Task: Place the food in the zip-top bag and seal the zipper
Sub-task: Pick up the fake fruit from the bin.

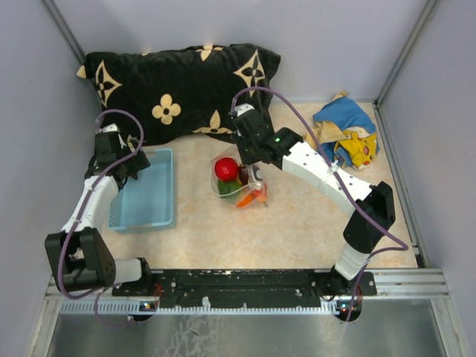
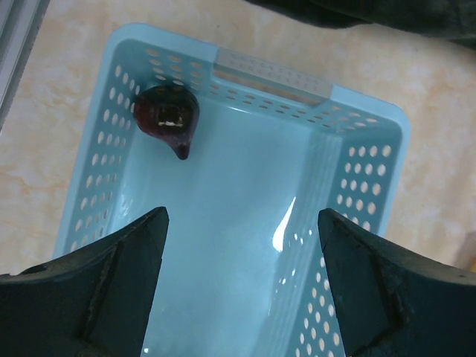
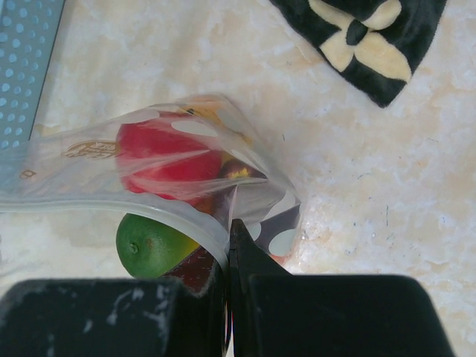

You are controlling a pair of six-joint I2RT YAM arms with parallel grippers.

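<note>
Beige worktop [image 1: 297, 230], frame centre: zip-top bag [image 1: 236, 181] contains red, green and orange food [image 1: 226, 169]. Right hand [image 3: 229, 236], closed, pinches the bag mouth. Left hand [image 2: 242, 219], wide open and empty, hangs above the blue basket [image 2: 357, 171], which holds one dark piece [image 2: 167, 117]. Zipper [image 3: 89, 202] not yet sealed.

Plain pale grey walls [image 1: 335, 37] enclosed the space on three sides. The beige marbled tabletop [image 1: 223, 230] was evenly lit.

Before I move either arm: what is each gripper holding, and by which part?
Right gripper pinches the zip-top bag by its mouth edge; left gripper, open over the basket, holds nothing.
</note>
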